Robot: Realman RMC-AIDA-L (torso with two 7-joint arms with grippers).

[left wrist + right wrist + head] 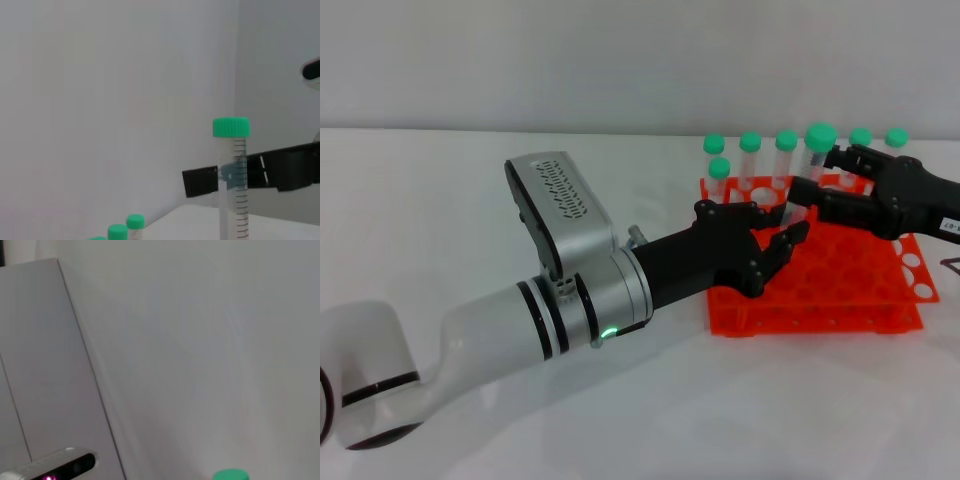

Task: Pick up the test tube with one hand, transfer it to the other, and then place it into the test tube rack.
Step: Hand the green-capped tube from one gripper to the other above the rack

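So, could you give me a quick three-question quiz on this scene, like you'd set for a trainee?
1. True or false: the test tube between the two claws hangs cap down.
2. What colour is the test tube rack? A blue, B orange, C white.
3. Fill in: the small green light glows on the robot's ____ arm.

Key: 1 false, since its green cap is on top. 2 B. 3 left. The left claw reaches in from the robot's left and meets the right claw at the tube, over the rack.
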